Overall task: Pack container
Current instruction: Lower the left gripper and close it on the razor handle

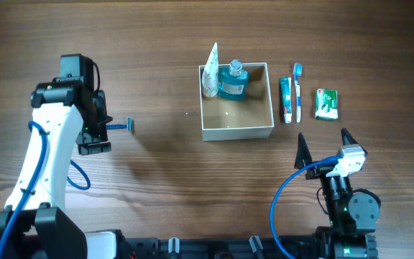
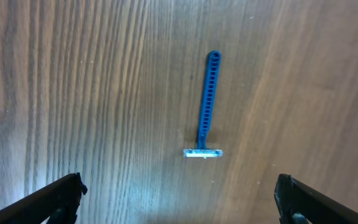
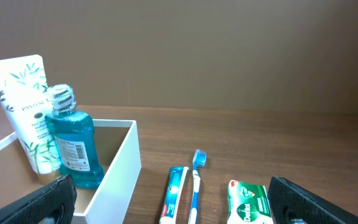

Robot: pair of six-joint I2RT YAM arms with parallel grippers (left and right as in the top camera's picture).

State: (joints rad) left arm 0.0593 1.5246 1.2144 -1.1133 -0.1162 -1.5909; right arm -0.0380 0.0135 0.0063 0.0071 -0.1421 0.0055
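One container [image 1: 237, 132], two toiletries [image 1: 232, 83] inside

The container [image 1: 237, 132], a square open-topped box with thin white walls and a tan cardboard floor, sat flat on the wooden tabletop [image 1: 164, 194], a little right of the middle and in the half nearer the far edge, its sides roughly square to the tabletop's edges. It was partly packed: a white tube [image 1: 210, 72] and a bottle of blue liquid [image 1: 232, 83] stood together in its far left corner, the tube against the left wall and the bottle just beside it along the far wall. Elsewhere its floor showed tan cardboard.
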